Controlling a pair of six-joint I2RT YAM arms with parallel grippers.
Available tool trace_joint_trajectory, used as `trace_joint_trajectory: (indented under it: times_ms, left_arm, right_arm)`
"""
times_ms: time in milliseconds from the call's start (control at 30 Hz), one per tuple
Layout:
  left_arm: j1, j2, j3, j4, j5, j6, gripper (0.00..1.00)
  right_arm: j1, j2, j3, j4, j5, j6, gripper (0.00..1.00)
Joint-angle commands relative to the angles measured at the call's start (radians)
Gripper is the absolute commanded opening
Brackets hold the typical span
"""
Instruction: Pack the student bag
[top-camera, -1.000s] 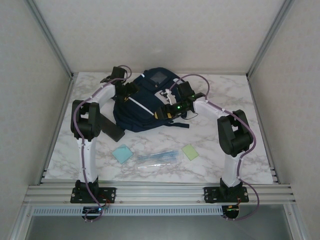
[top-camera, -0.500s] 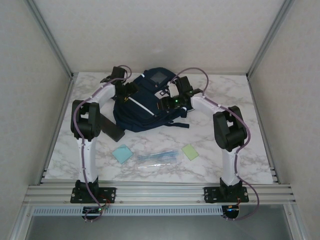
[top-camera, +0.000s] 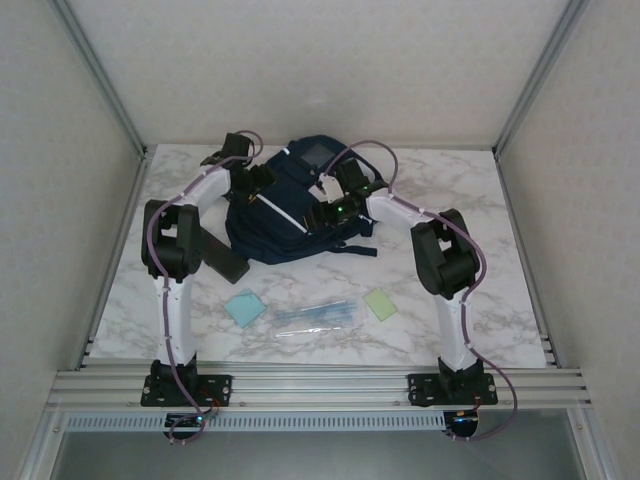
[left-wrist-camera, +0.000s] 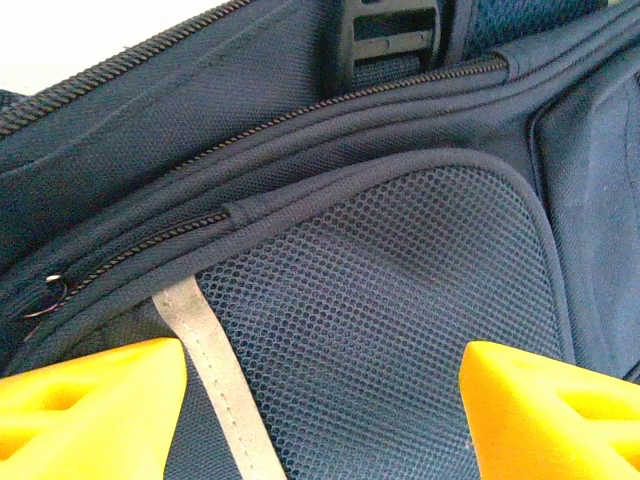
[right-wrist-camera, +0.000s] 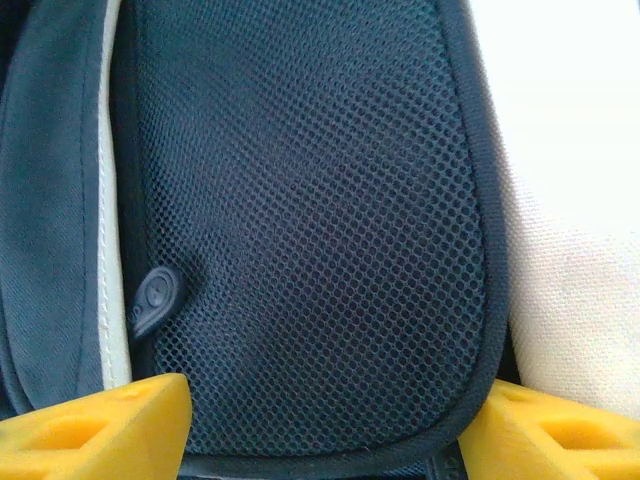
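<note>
Mesh (left-wrist-camera: 380, 300) of student bag (top-camera: 268, 236) beneath left gripper (left-wrist-camera: 322, 395), right gripper (right-wrist-camera: 325, 425), jaws wide, apparently empty.

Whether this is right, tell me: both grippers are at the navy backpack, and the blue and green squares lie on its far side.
Wrong in one respect: the top external view shows the blue square and green square on the near side of the navy backpack. The left gripper and right gripper are at it.
</note>
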Motion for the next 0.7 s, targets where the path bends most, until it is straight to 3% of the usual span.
trace_joint_trajectory:
  times_ms: [0, 67, 333, 400, 467, 533, 600, 667]
  left_arm:
    - [-0.008, 0.048, 0.009, -0.013, 0.006, -0.025, 0.72]
    - [-0.008, 0.050, 0.013, -0.014, 0.009, -0.028, 0.72]
    - [-0.010, 0.053, 0.022, -0.027, 0.005, -0.019, 0.72]
    - [-0.010, 0.053, 0.026, -0.029, 0.007, -0.018, 0.72]
    - [-0.010, 0.050, 0.027, -0.032, 0.005, -0.018, 0.72]
    - [-0.010, 0.046, 0.028, -0.036, 0.001, -0.016, 0.72]
    - [-0.010, 0.044, 0.031, -0.038, -0.002, -0.013, 0.72]
    - [-0.010, 0.045, 0.034, -0.040, -0.001, -0.013, 0.72]
  right_arm:
    - [0.058, 0.056, 0.015, -0.138, 0.029, -0.036, 0.70]
    - [0.057, 0.080, 0.035, -0.182, 0.210, -0.025, 0.70]
    - [0.053, 0.036, -0.002, -0.163, 0.483, -0.028, 0.69]
    - [0.053, 0.072, 0.037, -0.205, 0.466, -0.036, 0.60]
    - [0.053, 0.098, 0.053, -0.224, 0.439, -0.034, 0.40]
    - [0.053, 0.103, 0.046, -0.228, 0.423, -0.025, 0.28]
    - [0.053, 0.093, 0.030, -0.221, 0.420, -0.016, 0.19]
    - [0.050, 0.078, 0.015, -0.224, 0.442, -0.015, 0.18]
